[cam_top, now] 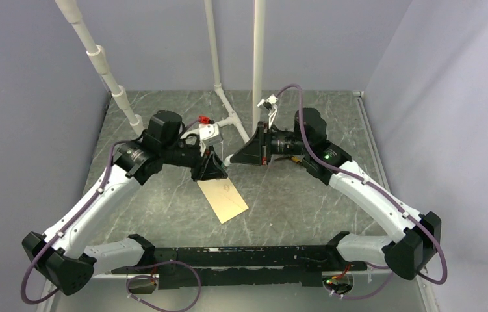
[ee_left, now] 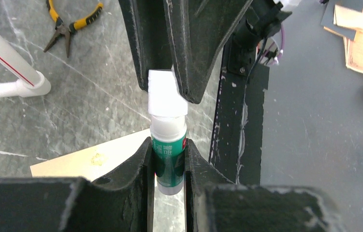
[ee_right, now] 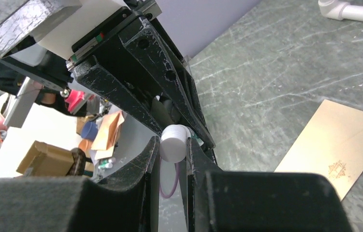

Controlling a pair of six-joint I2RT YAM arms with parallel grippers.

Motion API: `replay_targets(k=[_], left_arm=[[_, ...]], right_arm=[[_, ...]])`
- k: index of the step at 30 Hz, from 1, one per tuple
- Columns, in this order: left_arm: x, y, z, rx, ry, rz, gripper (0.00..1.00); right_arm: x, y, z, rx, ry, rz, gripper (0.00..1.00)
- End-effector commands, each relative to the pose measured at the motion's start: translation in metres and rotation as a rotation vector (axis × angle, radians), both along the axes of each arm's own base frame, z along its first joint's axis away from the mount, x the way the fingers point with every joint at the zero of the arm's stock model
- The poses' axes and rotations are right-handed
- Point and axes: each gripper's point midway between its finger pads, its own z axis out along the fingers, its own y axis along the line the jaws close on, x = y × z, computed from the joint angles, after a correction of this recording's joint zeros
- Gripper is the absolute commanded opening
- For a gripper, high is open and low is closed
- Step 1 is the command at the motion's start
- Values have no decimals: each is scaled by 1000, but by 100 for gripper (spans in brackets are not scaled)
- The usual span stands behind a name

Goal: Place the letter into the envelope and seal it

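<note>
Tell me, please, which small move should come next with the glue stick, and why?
Probably the right gripper should pull the white round cap straight off the green-labelled white plastic glue stick, which the left gripper clamps. The cap sits on the stick, and the tan paper envelope lies flat below.

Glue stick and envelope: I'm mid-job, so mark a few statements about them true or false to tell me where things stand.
1. The left jaws grip the glue stick by its green body. True.
2. The right jaws pinch its white cap. True.
3. The envelope is held in the jaws. False: it lies flat on the table, with nothing gripping it.
4. The pliers lie on the envelope. False: they lie on bare table, apart from it.
</note>
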Motion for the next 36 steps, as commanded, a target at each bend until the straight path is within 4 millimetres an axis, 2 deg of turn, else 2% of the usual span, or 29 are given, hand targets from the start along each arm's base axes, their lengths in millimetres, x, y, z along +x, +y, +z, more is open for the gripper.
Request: replay_targets(k=[1,9,21,29,36], left_arm=[[-9,-6,18,-2,-74,-122,2],[0,-2,9,51,-158,-134,2],[12,-2,12,87,-251,-154,2],[29,-3,28,37,-366,-60,2],[33,-6,35,-5,-408,-41,2]], right_arm=[[-23,7,-7,-83,-2,114,0],[-28,12,-37,-193,84,140,0],[-30,26,-61,-278,154,150,0],[-31,31,-90,-365,233,135,0],[-27,37,-117,-444,291,77,0]])
